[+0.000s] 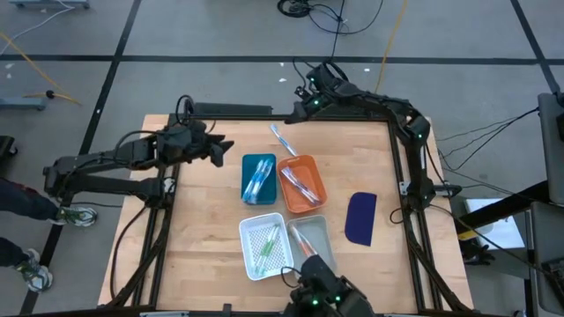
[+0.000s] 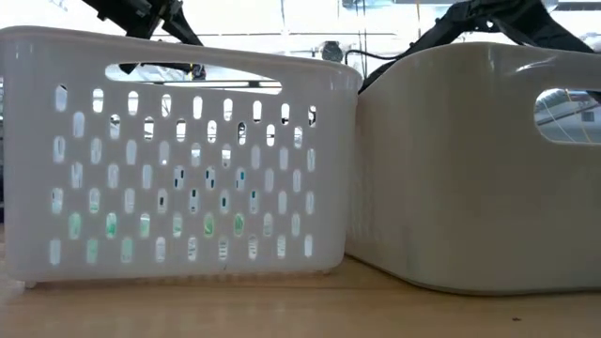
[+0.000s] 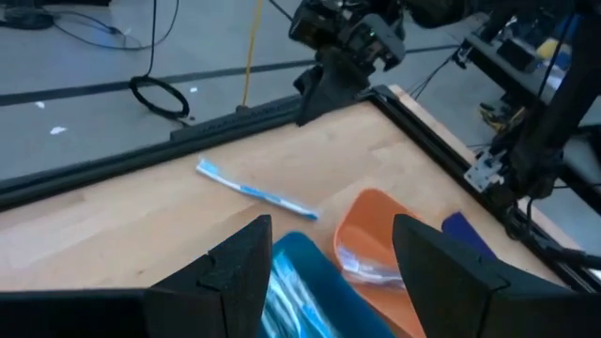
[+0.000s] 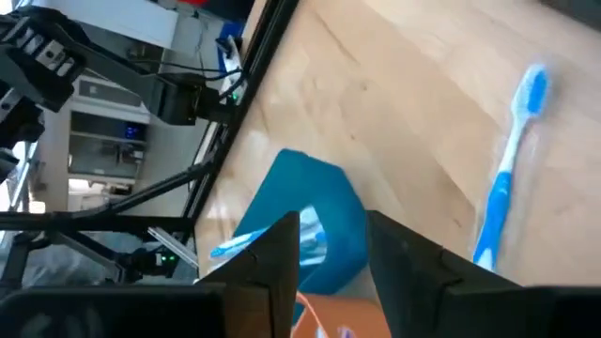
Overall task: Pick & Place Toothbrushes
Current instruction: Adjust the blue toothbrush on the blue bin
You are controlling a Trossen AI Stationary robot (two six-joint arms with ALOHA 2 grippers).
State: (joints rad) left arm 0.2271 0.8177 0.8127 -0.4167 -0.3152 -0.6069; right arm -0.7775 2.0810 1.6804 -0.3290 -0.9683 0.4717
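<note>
One blue-and-white toothbrush (image 1: 283, 139) lies flat on bare wood; other toothbrushes (image 1: 257, 180) fill, seemingly sorted, the trays.

even, bright overhead light; soft shadows; wrist views slightly blurred; low view backlit by windows.

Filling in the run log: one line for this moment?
loose blue toothbrush on table | left end effector open, beside blue tray | right end effector open, near toothbrush
</note>
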